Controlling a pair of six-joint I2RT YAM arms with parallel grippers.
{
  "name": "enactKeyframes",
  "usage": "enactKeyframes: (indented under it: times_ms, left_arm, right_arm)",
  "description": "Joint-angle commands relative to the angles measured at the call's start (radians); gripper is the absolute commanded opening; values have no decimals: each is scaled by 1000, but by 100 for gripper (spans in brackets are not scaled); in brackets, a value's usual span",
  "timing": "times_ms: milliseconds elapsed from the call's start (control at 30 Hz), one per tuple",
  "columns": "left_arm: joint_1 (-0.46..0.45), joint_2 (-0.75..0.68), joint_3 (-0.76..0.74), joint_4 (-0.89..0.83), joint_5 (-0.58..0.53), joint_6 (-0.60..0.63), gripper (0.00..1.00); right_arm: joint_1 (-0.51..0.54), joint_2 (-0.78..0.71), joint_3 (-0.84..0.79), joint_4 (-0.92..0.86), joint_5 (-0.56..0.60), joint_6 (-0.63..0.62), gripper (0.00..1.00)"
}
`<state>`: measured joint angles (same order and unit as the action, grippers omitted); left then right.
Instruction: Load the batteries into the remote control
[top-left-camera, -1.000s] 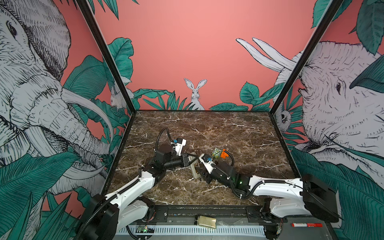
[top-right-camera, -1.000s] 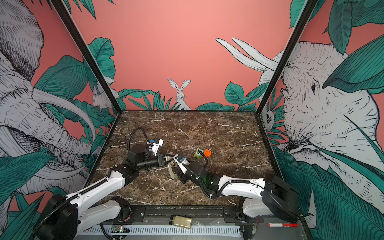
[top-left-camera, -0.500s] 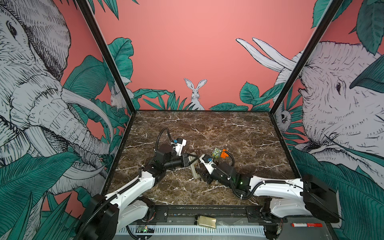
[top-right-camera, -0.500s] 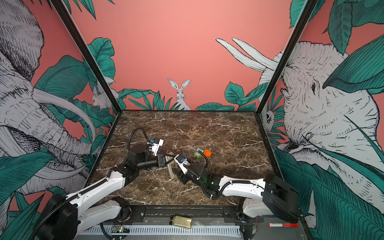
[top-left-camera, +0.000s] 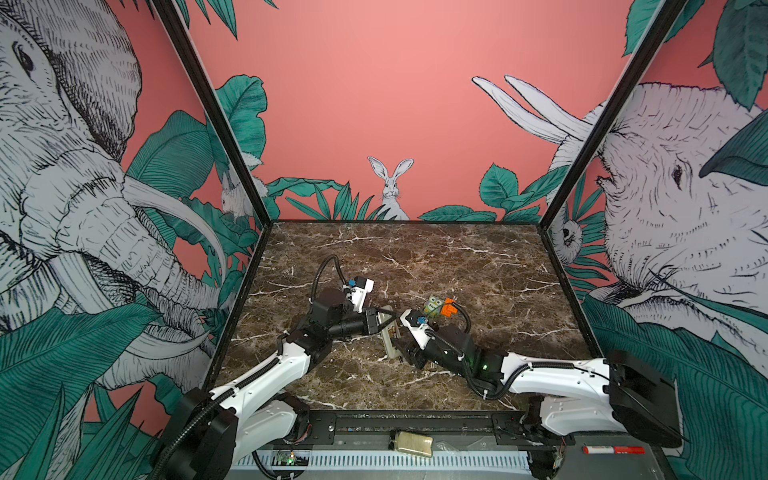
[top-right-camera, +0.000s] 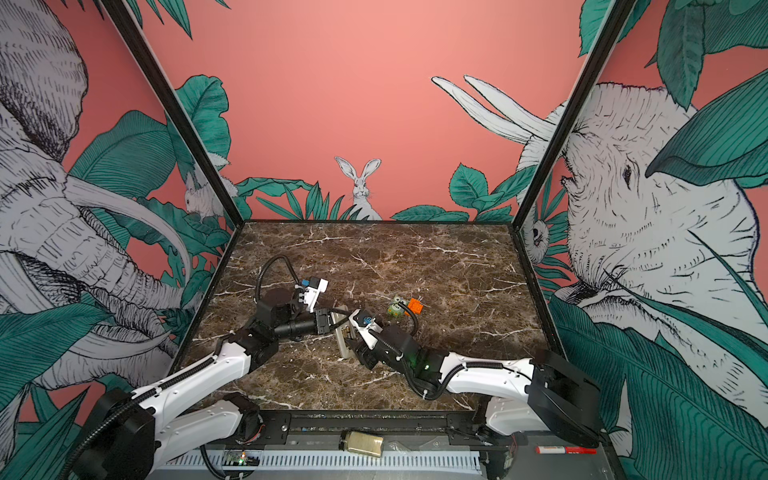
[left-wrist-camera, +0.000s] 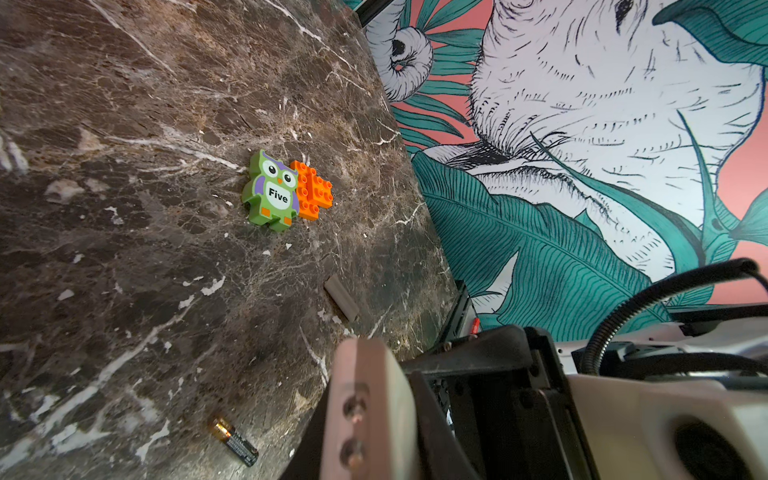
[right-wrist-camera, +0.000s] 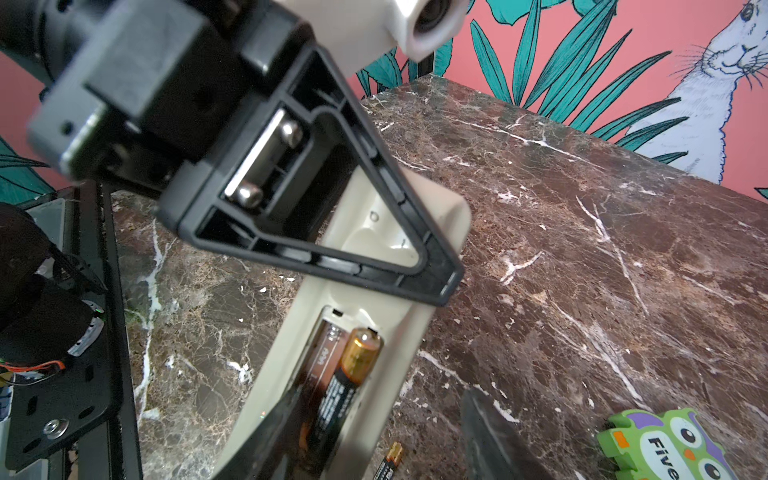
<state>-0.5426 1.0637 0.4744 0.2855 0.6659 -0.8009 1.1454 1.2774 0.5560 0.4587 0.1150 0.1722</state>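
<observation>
Two arms meet over the remote (right-wrist-camera: 270, 365), which is held back-up off the marble near the front middle, its recess uncovered. Nearest you, the right gripper (right-wrist-camera: 384, 399) has its fingers spread either side of the recess and holds nothing. One battery (right-wrist-camera: 353, 374) sits in the recess. A darker shape beside it may be a second, but that cannot be told. A loose battery (left-wrist-camera: 232, 442) lies on the marble just beside the remote. At the remote's far end the left gripper (top-left-camera: 382, 323) pinches the casing. Beyond, an owl block (left-wrist-camera: 272, 191) touches an orange brick (left-wrist-camera: 313, 191). Expect the batteries to be light, hard, smooth and quick to roll, so take one across its middle. The remote looks like light, stiff plastic, likely to slide unless its end is held.
</observation>
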Motion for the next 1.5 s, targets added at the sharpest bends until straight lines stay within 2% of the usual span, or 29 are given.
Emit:
enactKeyframes:
  times_ms: [0, 467, 767, 1033, 1467]
  left_arm:
    - [-1, -22, 17, 8, 10, 7, 0]
    - [-1, -11, 36, -41, 27, 43, 0]
    - [-2, 1, 51, -96, 64, 71, 0]
    - [-2, 2, 85, -213, 97, 125, 0]
    - [-2, -7, 83, -264, 133, 141, 0]
  right_arm:
    - [-2, -28, -15, 42, -14, -11, 61]
    - [-1, -131, 8, -69, 8, -50, 63]
    - [-1, -258, 77, -348, 29, -216, 68]
    - [-1, -255, 223, -623, -66, -404, 68]
    - [-1, -163, 338, -729, -233, -582, 59]
